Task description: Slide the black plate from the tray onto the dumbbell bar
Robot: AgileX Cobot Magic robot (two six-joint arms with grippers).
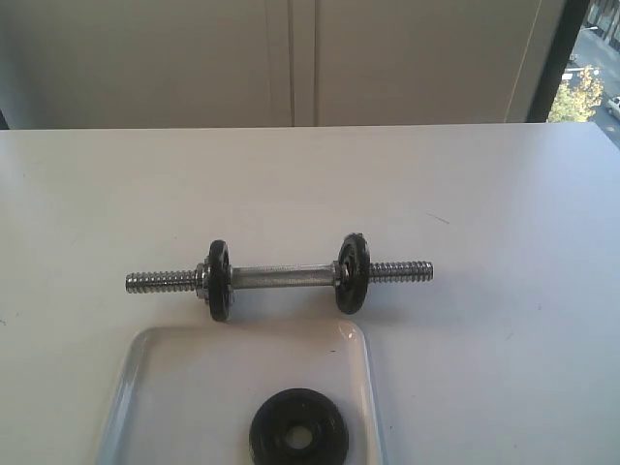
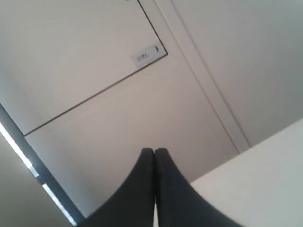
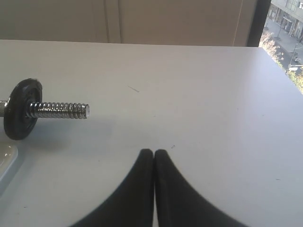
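A black plate (image 1: 299,430) lies flat in the white tray (image 1: 155,387) at the near edge of the exterior view. Beyond the tray, the dumbbell bar (image 1: 281,277) lies across the table with two black discs standing on it, one at each side (image 1: 218,280) (image 1: 353,273). No arm shows in the exterior view. My right gripper (image 3: 154,152) is shut and empty, well above bare table, with the bar's threaded end (image 3: 59,110) and one disc (image 3: 20,115) off to its side. My left gripper (image 2: 154,151) is shut, empty, pointing up at the wall.
The table (image 1: 504,223) is white, with pale wall panels (image 1: 291,58) behind it. A window (image 1: 593,68) sits at the far right. In the right wrist view a corner of the tray (image 3: 5,163) shows by the disc.
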